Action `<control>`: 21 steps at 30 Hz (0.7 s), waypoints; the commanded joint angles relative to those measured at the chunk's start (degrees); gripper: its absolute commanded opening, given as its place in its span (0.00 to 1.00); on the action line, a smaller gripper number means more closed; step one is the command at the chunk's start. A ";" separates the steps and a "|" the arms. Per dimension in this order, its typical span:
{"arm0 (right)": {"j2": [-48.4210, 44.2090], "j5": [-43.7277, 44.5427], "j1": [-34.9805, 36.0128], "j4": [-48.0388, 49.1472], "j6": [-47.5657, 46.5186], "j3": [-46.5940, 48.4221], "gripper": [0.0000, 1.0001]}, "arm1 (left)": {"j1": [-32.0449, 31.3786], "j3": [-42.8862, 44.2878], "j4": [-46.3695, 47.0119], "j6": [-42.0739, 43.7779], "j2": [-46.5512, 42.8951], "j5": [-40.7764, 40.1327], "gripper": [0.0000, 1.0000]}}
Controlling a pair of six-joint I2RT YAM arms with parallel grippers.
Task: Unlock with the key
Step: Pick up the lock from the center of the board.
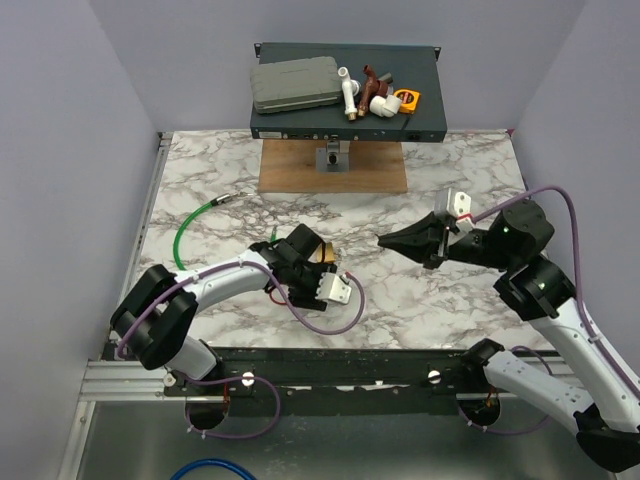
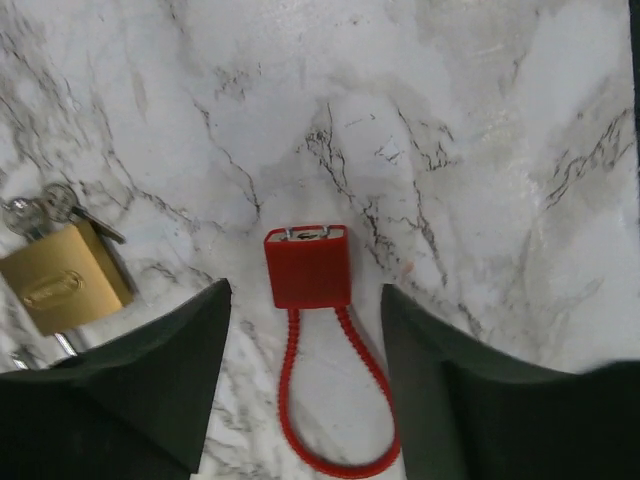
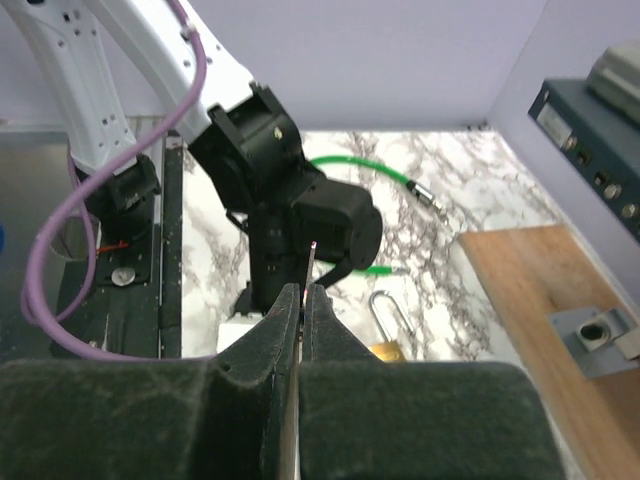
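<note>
The left gripper (image 2: 305, 298) points down at a slant at the worktop (image 1: 420, 300), a little left of its middle and nearer the near edge than the far one. Its jaws are spread wide and grasp nothing. Between the two fingers lies a red lock (image 2: 307, 265), flat on the marble. Its red cable loop (image 2: 335, 400) runs back under the wrist, and neither finger touches it. Near the red lock, clear of the jaws, a brass padlock (image 2: 62, 285) lies flat with a small bunch of keys (image 2: 40, 210) at its top end.

The right gripper (image 1: 385, 241) hangs above the middle of the worktop, level and aimed toward the left arm. Its jaws are clenched on a thin strip (image 3: 309, 262) that sticks out past the fingertips. It is seen edge-on, so I cannot tell whether it is a key.

A green cable (image 1: 190, 225) curls near the left edge. A wooden board (image 1: 300, 170) sits by the far edge.
</note>
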 commanded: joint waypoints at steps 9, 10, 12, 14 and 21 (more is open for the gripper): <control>-0.34 -3.72 -0.35 -1.36 1.73 7.68 0.01 | -1.13 -1.46 2.67 2.86 5.98 -7.52 0.65; -0.26 -4.07 -0.35 -1.31 1.95 8.08 0.01 | -1.20 -1.64 3.51 2.88 6.01 -8.08 0.60; -0.21 -4.46 -0.36 -1.25 2.32 8.75 0.01 | -1.24 -2.00 4.96 2.62 5.72 -9.24 0.45; -0.17 -4.70 -0.30 -1.30 2.59 9.19 0.01 | -1.45 -2.02 6.85 1.09 5.23 -10.30 0.23; -0.39 -5.08 -0.32 0.31 3.64 10.04 0.01 | -2.09 1.41 7.95 -0.59 3.36 -11.76 0.00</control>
